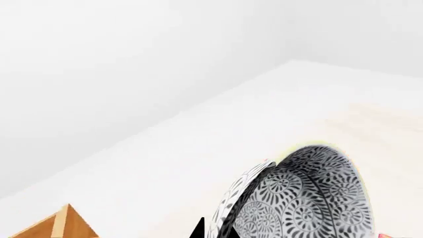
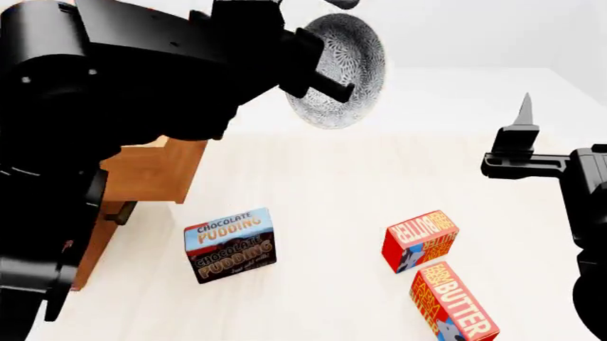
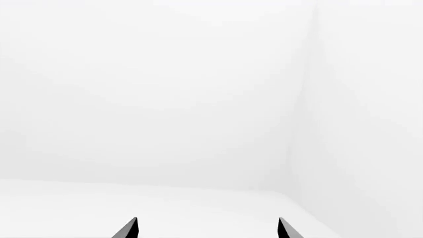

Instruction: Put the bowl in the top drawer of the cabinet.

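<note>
The bowl (image 2: 340,69), round, white-grey with a dense dark pattern, is held up in the air in my left gripper (image 2: 328,79), tipped on its side so its patterned hollow faces the head camera. My left fingers are closed over its rim; one dark finger (image 2: 332,87) lies across the inside of the bowl. In my left wrist view the bowl (image 1: 310,198) fills the space just past my fingertips, seen edge-on with its patterned inside showing.

Below and behind my left gripper, largely hidden by my own black arm, is the light brown wooden cabinet (image 2: 152,170). A corner of the wood (image 1: 63,225) shows in the left wrist view. The top drawer is open.

Under the bowl lies the pale floor (image 2: 323,199). On it, below my left gripper, stands a chocolate pudding box (image 2: 230,244). Towards my right side lie two red butter boxes (image 2: 419,239) (image 2: 453,304), close together.

My right gripper (image 3: 207,229) hangs well apart from the bowl, its two dark tips spread wide with nothing between them, facing a blank white wall.
</note>
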Tool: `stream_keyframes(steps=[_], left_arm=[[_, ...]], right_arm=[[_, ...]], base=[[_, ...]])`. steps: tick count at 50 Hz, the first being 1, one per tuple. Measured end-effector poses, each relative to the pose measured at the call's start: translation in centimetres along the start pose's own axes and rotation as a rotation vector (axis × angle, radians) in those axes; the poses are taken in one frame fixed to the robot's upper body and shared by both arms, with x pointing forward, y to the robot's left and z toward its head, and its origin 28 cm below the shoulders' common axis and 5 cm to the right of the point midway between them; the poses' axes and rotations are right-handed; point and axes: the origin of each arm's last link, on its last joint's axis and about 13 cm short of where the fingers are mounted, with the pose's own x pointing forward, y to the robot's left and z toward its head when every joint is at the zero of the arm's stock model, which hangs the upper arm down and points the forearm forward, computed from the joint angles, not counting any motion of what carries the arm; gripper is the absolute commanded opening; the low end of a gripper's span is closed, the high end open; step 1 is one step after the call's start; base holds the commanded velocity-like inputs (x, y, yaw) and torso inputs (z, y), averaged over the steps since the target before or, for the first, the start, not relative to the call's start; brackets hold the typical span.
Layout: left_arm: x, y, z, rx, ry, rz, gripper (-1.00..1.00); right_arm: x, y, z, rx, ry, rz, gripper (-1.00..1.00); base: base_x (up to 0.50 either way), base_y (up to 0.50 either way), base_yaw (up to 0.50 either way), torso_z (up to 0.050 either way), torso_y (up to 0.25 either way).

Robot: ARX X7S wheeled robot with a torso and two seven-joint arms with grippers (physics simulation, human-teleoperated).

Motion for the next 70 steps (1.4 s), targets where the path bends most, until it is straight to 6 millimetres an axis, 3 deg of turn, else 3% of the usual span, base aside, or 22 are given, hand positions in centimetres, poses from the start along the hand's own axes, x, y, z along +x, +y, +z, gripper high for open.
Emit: stream_keyframes(steps=[15,30,45,70], left_arm=[[0.6,4.4,4.1,-0.128,-0.068,0.194,-1.0],[0.4,8.4,5.7,-0.241,-0.097,0.37,-1.0],[0.4,11.7,5.1,-0.34,-0.087,0.486,-1.0],[0.9,15.1,0.8,-0.463,-0.014,0.617,-1.0]], right_arm=[[0.1,0.0,-0.1,0.001,0.003,0.0,1.0],[0.1,0.2,-0.2,0.0,0.004,0.003,1.0],[0.3,0.4,0.0,-0.002,0.005,0.01,1.0],[0.5,0.8,0.1,-0.009,0.007,0.017,1.0]], base=[[0.0,0.0,0.0,0.0,0.001],[0.0,0.0,0.0,0.0,0.001],[0.0,0.0,0.0,0.0,0.0],[0.0,0.0,0.0,0.0,0.0]])
